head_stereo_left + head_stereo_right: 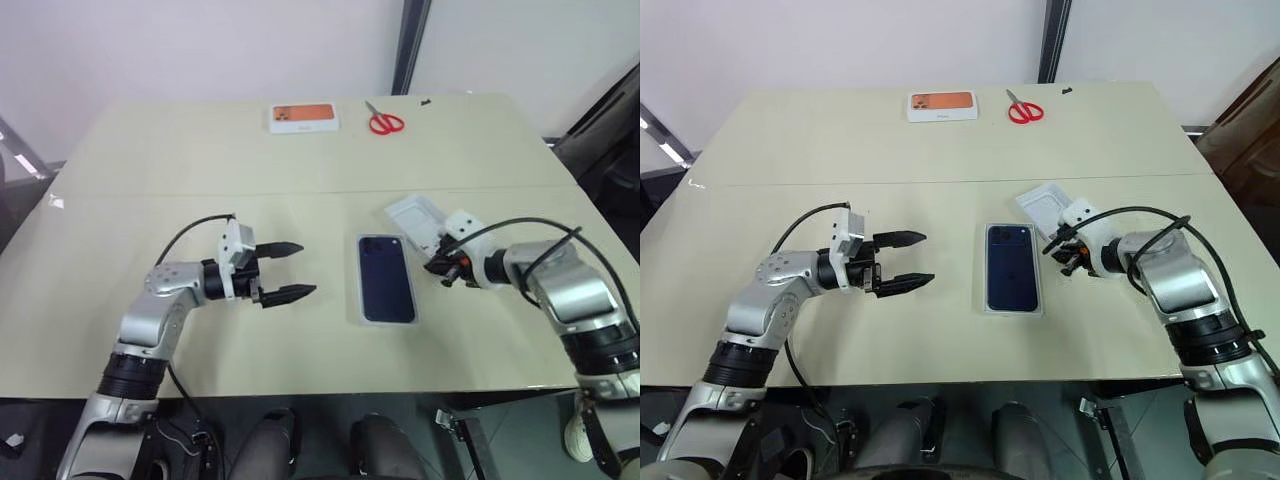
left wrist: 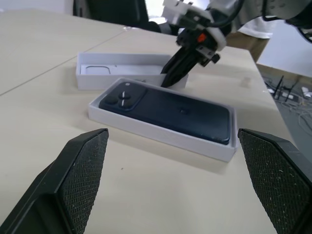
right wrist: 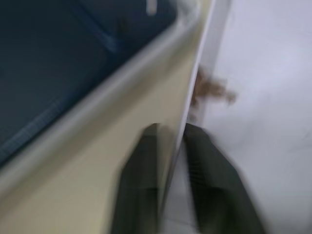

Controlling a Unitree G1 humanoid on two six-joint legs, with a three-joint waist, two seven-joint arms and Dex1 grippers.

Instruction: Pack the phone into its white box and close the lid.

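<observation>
The phone (image 1: 386, 278) lies face down in the white box (image 2: 146, 127) at mid-counter (image 1: 300, 150). The lid (image 1: 418, 220) rests just right of the box, its near wall pinched in the right gripper's (image 2: 170, 78) jaws. Left of the box hovers the left gripper (image 1: 290, 270), jaws wide, holding nothing.
</observation>
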